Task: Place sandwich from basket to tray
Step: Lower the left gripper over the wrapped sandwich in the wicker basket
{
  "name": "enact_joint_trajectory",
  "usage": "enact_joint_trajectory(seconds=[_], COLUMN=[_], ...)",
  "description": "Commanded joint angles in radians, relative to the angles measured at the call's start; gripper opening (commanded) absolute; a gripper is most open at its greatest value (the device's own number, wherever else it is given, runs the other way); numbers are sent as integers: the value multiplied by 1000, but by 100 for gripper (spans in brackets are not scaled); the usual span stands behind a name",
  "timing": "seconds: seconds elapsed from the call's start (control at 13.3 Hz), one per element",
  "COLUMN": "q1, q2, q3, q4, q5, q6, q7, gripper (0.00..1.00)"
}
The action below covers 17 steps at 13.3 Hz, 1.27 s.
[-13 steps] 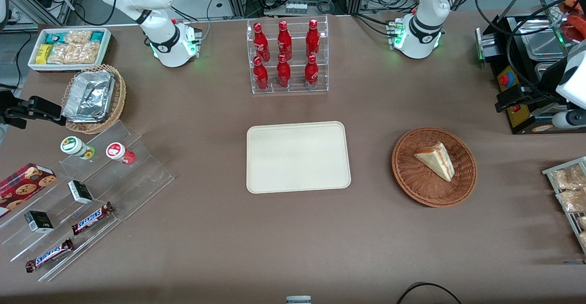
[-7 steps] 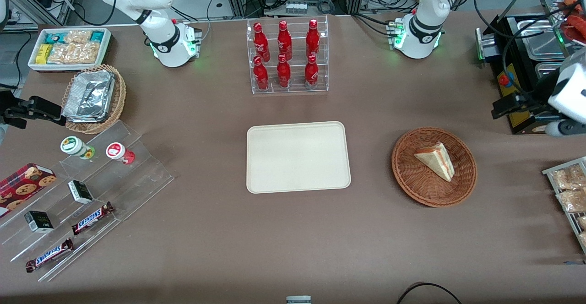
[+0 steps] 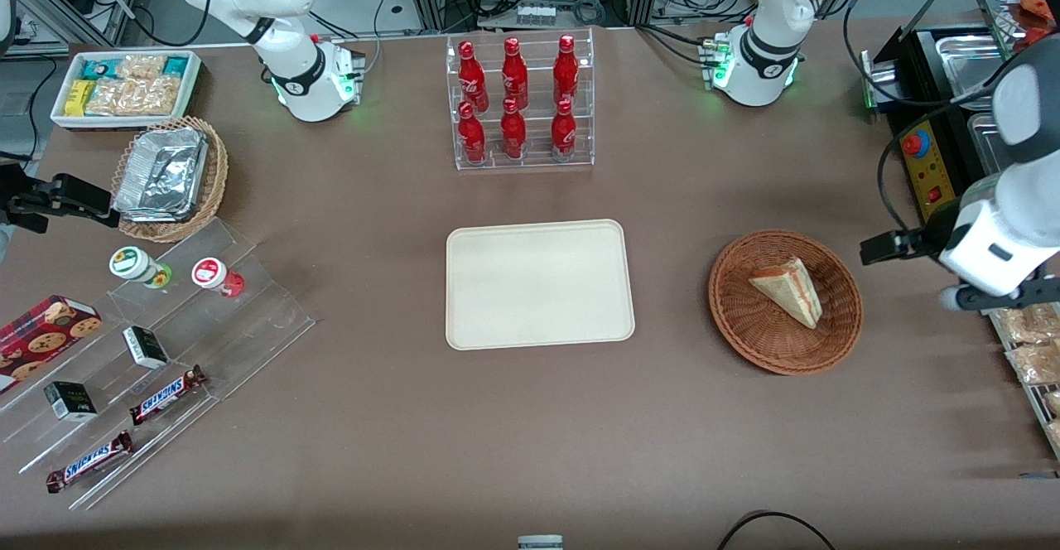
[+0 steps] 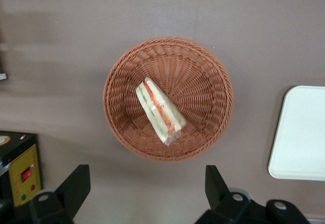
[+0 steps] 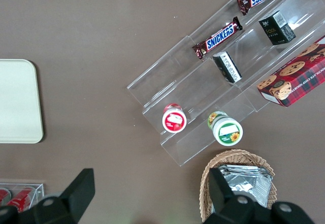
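Triangular sandwich [image 3: 787,291] lying in wicker basket [image 3: 745,333], bare cream tray [image 3: 538,283] nearby

arm: glossy white shells, black joint rings | base: green light | gripper [image 4: 144,191]: black fingers

Left gripper [image 4: 144,186] aloft, fingers [image 4: 76,183] spread wide
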Motion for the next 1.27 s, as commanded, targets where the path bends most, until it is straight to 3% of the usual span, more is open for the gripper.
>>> enact_joint_trajectory(seconds=[0.0,0.38,0.67,0.9,1.2], q1=[-6,-14,-29,-51,-52], q2=[-24,-42,-122,-125,-148], q3=[3,-1,-2,-2,-2], q4=[-103,-230,-453,-508,-612], q5=[12,0,-2,-3,-2], q6=[84,161,372,438,553], q7=[-31,-191,-333,-521,-579], gripper=[100,100,100,100,100])
